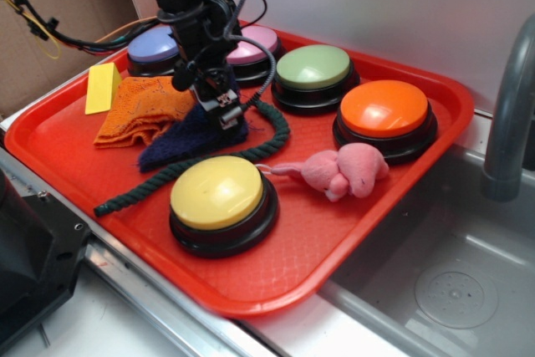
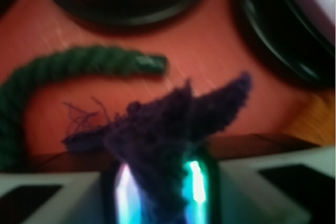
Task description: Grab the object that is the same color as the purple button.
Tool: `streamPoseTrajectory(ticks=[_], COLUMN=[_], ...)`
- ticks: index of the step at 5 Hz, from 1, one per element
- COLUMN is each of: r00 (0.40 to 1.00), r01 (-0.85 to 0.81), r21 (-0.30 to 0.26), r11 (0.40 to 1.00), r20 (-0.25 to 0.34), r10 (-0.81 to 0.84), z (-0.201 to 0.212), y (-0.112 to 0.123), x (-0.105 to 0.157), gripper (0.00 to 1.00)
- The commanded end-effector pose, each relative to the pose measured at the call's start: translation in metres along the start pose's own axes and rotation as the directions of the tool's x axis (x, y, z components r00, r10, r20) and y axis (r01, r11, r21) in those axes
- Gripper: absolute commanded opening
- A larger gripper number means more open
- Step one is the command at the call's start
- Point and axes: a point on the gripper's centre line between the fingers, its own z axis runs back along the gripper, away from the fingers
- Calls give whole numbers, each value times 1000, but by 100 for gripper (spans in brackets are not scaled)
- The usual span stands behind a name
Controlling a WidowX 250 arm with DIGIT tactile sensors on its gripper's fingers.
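Purple cloth (image 1: 185,141) is what I am pinching: my pincer (image 1: 224,114) is closing on its upper edge, and in the wrist view a peak of the dark knit (image 2: 173,124) is rising out from between my two fingers (image 2: 123,192), with loose threads trailing off to the left. It is lying on the red tray (image 1: 334,248), near the middle of the back half, its left corner overlapping the orange cloth (image 1: 138,110). A green rope (image 1: 188,169) is curving around it on the right and along the front, touching its lower edge; its cut end is showing just beyond the cloth in the wrist view. A yellow wedge (image 1: 102,88) is sitting at the far left beside the orange cloth. Behind my arm the purple button (image 1: 150,46) and a pink button (image 1: 257,43) are standing at the back rim, partly hidden by cables. A green button (image 1: 313,68) and an orange button (image 1: 384,110) are lining the right side, a yellow button (image 1: 217,194) is sitting in front, and a pink plush toy (image 1: 343,171) is lying between the yellow and orange ones. I am seeing no readable writing anywhere.
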Motion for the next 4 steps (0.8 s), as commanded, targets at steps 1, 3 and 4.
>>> streamPoseTrajectory(ticks=[1, 3, 4], r00=[998, 985, 974], r01=[-59, -173, -225], r21=[92, 94, 116], r11=[994, 980, 968], r20=[26, 2, -2], r10=[57, 173, 226], z=[39, 114, 149], y=[-6, -6, -3], x=[9, -4, -22], gripper=[0, 0, 0])
